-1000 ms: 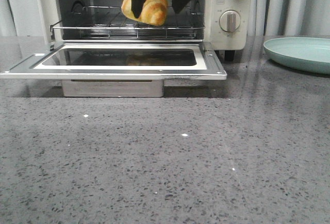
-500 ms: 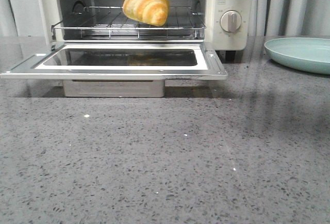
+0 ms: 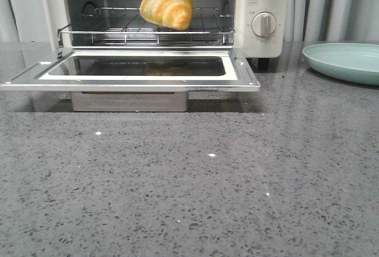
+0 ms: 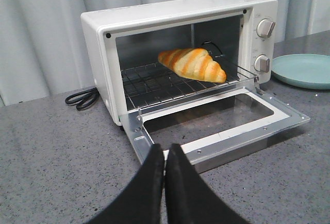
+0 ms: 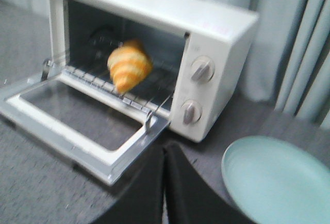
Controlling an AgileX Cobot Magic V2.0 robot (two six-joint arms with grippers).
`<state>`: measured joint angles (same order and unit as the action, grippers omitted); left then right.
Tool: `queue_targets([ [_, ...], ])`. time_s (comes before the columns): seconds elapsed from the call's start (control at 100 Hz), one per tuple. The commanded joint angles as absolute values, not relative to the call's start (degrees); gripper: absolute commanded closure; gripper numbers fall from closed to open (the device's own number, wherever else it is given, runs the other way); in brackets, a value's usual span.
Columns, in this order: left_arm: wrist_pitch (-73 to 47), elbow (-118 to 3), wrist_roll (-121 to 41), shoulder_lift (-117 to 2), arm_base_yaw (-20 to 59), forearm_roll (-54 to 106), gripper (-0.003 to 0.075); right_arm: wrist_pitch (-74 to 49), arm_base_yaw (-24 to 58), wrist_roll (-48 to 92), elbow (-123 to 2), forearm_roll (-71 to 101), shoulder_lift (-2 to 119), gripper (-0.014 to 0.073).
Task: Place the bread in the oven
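Note:
The bread (image 3: 167,7), a golden-brown bun with paler stripes, lies on the wire rack (image 3: 118,29) inside the cream-white oven (image 3: 260,38). It also shows in the left wrist view (image 4: 192,64) and the right wrist view (image 5: 129,70). The oven's glass door (image 3: 136,67) hangs open and flat. Neither gripper shows in the front view. My left gripper (image 4: 164,152) is shut and empty, off the door's left front corner. My right gripper (image 5: 164,152) is shut and empty, off the door's right corner.
A pale green plate (image 3: 346,60) sits on the grey speckled counter (image 3: 189,180) right of the oven, also seen in the right wrist view (image 5: 273,182). A black cord (image 4: 82,99) lies left of the oven. Grey curtains hang behind.
Earlier black gripper fingers stood on either side of the bread in the oven. They have drawn out of the front view. The bread stays on the rack.

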<state>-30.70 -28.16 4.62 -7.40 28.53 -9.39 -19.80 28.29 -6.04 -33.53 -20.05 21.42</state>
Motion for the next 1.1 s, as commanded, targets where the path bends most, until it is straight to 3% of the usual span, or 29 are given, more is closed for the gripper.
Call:
queue_targets([
  [0.0,-26.38,-29.56,5.22,-8.11,28.86,-9.47,0.0741,-11.88,27.26,-6.04,-33.38,-24.80,17.64,0.0641],
  [0.27,-26.38,-29.56,5.22,-8.11,28.86,-9.47,0.0741,-18.92,27.26,-6.04,-32.76,-24.93,15.22,0.0641],
  [0.63,-26.38,-28.68,5.22,-8.11,28.86,-9.47,0.0741,-19.06,27.26,-6.04,-32.76,-24.93,15.22,0.0641],
  [0.79,-27.39,-26.64,5.11,-6.93,28.35,-0.61,0.0741,-19.06,27.26,-6.04,-32.76,-24.93,15.22,0.0641],
  [0.91,-25.50,-23.93,-2.16,-4.41,23.03,1.43,0.0741,-19.06,27.26,-6.04,-32.76,-24.93,15.22,0.0641],
  [1.09,-9.92,-11.35,-8.09,-0.45,11.44,3.86,0.0741,-19.06,27.26,-6.04,-32.76,-24.93,15.22,0.0641],
])
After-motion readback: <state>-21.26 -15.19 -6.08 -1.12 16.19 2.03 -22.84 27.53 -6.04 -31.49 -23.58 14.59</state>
